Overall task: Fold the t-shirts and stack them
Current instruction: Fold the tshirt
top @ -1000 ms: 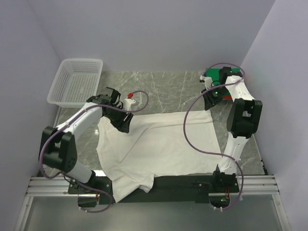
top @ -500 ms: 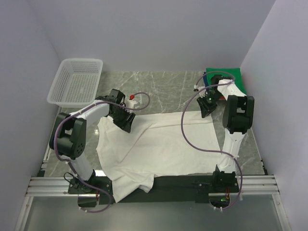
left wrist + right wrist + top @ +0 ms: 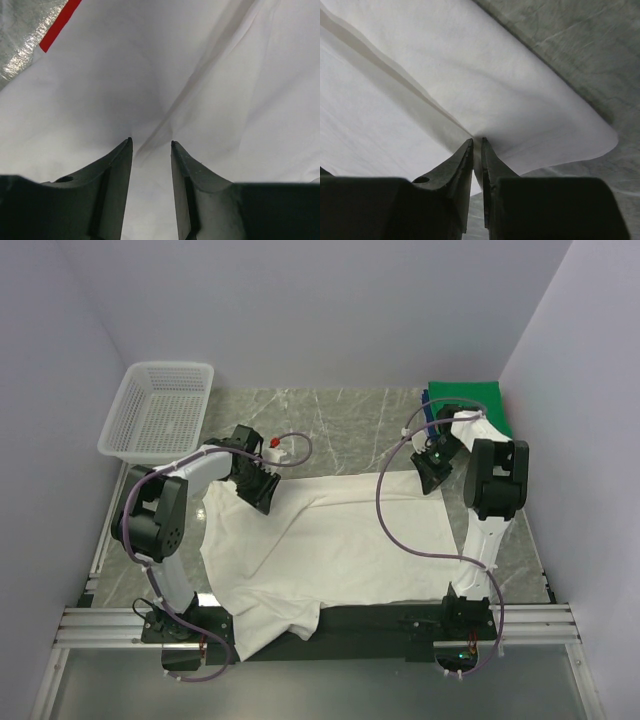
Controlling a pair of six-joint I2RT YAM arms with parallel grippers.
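Arms (image 3: 495,480) folded low, right claw (image 3: 476,142) pinching white tee (image 3: 340,540) corner

The overhead view is lit evenly and softly, seemingly from above; only faint shadows are cast on the marbled surface (image 3: 350,425). The white tee (image 3: 340,540) is rendered bright, nearly washed out. In the wrist views the left fingers (image 3: 112,195) and right fingers (image 3: 452,190) are shown near-black, and grey shadow is thrown on the cloth ahead of them. Glare is caught on the surface in the left view's corner.
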